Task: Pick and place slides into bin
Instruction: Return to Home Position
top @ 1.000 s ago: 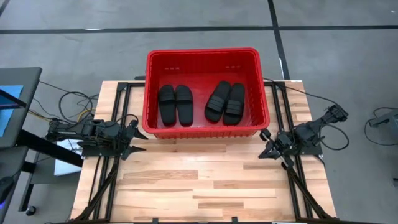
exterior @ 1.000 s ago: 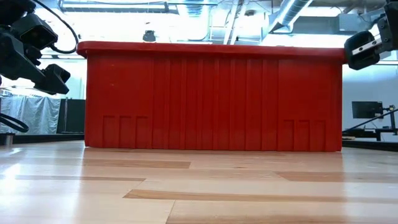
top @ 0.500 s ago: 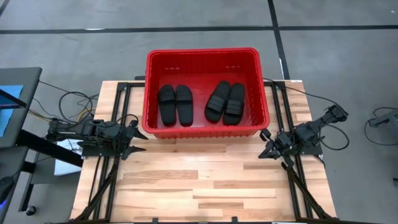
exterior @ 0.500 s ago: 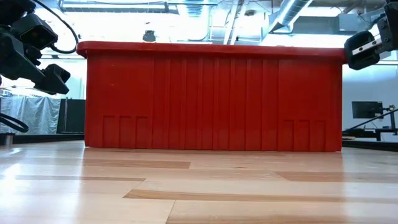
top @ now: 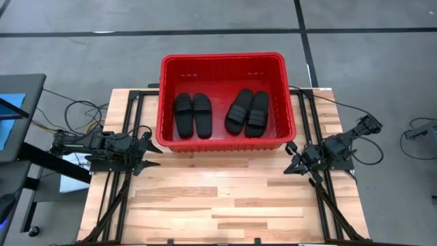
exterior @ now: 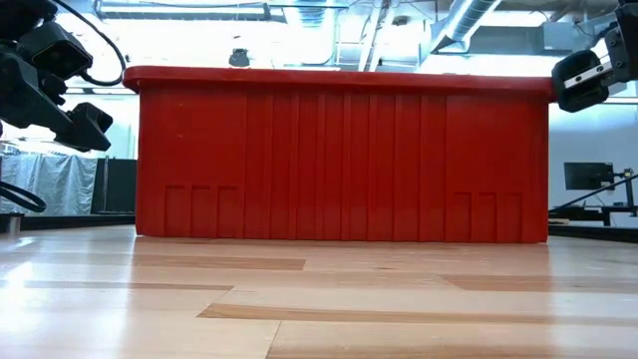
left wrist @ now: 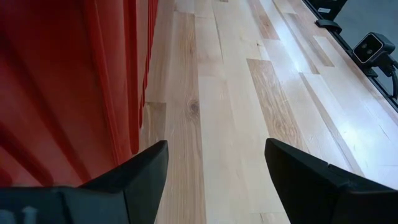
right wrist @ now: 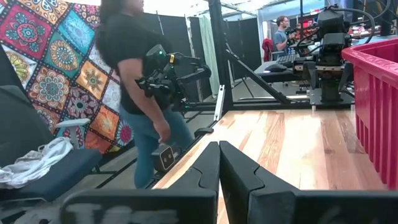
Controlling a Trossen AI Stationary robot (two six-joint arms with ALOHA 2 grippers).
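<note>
While bin [exterior: 339, 160] hides them low, slides [top: 239, 111] visible overhead

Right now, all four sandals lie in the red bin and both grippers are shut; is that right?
Not quite: the left wrist view shows the left gripper partly open. The right gripper is shut, and all four sandals do lie in the red bin.

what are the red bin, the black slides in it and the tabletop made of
The bin looks like moulded plastic: uniform red, ribbed walls, rolled rim. The slides look like matte rubber or foam: dull black, no shine; which of the two is unclear. The table looks like finished wood: pale planks with visible grain and a slight sheen in the low view.
</note>
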